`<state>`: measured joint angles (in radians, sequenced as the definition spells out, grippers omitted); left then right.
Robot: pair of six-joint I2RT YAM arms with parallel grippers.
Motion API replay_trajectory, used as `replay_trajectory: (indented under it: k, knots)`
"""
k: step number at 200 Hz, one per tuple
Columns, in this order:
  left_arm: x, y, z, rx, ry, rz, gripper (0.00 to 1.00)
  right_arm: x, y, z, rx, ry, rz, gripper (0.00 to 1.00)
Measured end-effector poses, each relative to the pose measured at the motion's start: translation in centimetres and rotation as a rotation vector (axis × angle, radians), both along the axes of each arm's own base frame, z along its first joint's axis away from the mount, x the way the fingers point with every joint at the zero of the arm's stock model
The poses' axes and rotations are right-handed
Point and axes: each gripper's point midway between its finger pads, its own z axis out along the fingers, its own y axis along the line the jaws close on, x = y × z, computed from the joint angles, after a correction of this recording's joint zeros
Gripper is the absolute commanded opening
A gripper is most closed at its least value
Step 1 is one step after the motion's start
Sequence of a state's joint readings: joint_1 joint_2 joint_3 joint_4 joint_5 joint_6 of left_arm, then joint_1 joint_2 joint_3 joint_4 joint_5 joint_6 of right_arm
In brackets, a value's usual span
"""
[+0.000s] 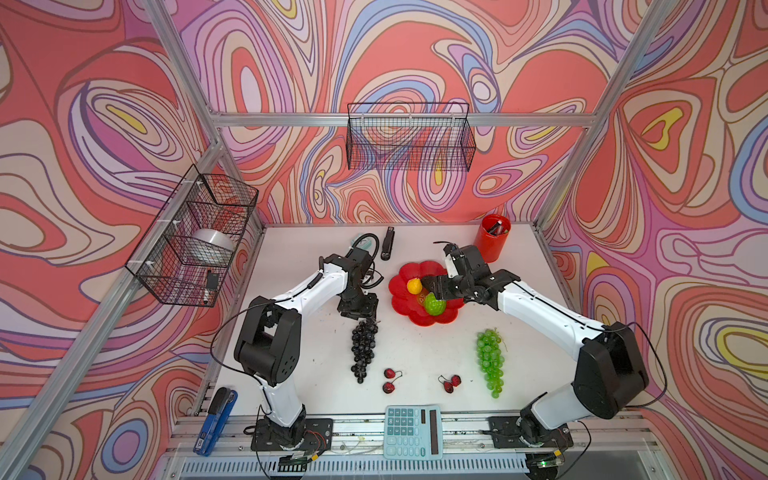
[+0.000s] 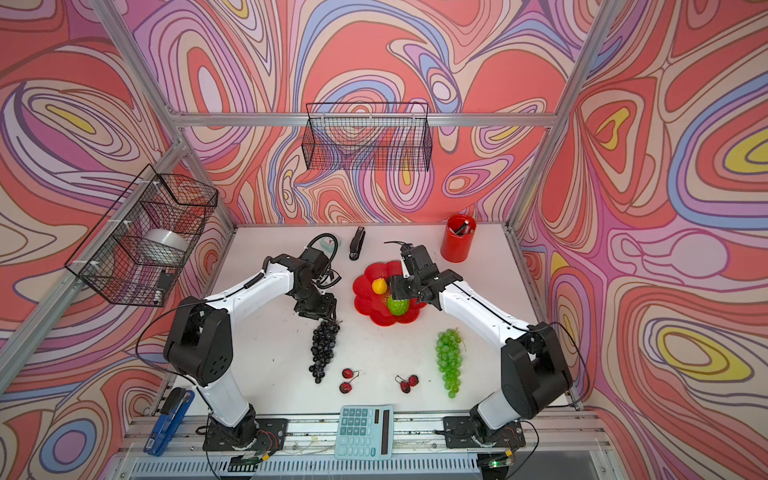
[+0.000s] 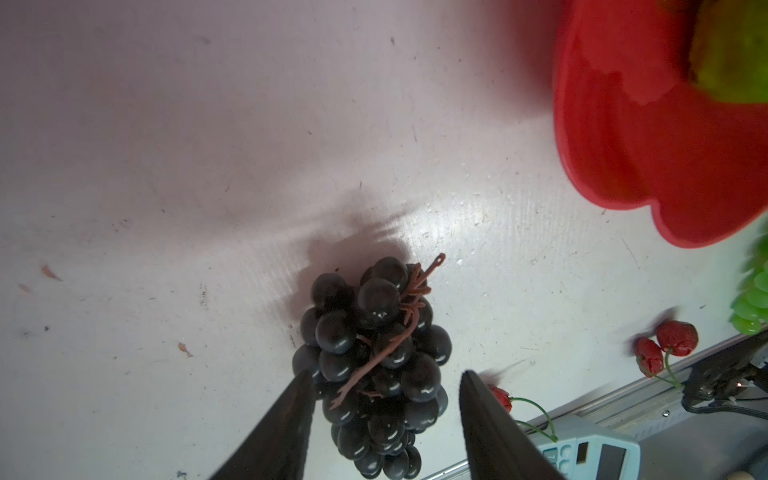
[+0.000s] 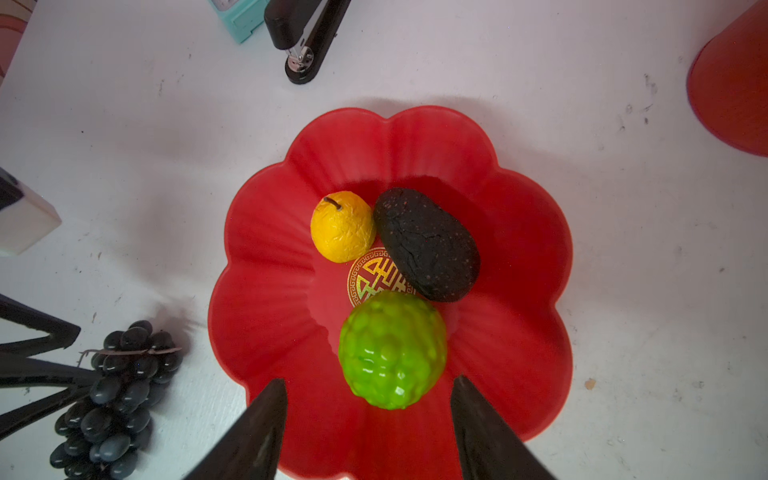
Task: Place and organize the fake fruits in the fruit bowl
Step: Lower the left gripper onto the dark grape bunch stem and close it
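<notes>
The left gripper (image 3: 384,376) stands wide astride the dark purple plastic grape bunch (image 1: 364,349) on the white table (image 1: 424,353); I'd say pinching near its stem comes next. The right gripper (image 4: 369,379), wide and empty, hovers over the scalloped glossy red bowl (image 4: 270,291) holding the bumpy lime-green fruit (image 4: 392,349).

2 high top views over the whole table (image 1: 419,353), 2 close downward wrist views, fruit bowl (image 4: 257,249) in all 4

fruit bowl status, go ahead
Left gripper open astride dark grapes, right gripper open over bowl. Three fruits in; green grapes, cherries out. Nothing blocking.
</notes>
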<state>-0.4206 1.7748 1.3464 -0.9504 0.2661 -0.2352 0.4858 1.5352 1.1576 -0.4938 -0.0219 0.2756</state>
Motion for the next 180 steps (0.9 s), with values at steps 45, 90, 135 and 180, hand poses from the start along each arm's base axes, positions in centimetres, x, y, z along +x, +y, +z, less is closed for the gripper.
replay_trajectory:
  k: [45,90,135,180]
  knots:
    - [0.3,-0.6,-0.5,-0.066,0.02,0.018,0.5,0.4,0.3,0.0,-0.001,0.0,0.011,0.66]
    - [-1.2,-1.1,-1.4,-0.112,0.082,0.018,0.42,0.4,0.4,-0.4,0.001,0.005,0.009,0.66]
    - [-1.2,-1.7,-1.3,-0.146,0.09,0.023,0.31,0.2,0.3,-0.7,-0.001,0.013,0.009,0.66]
    - [-1.3,-1.7,-1.4,-0.149,0.095,0.031,0.26,0.2,0.3,-0.7,0.0,0.015,0.007,0.66]
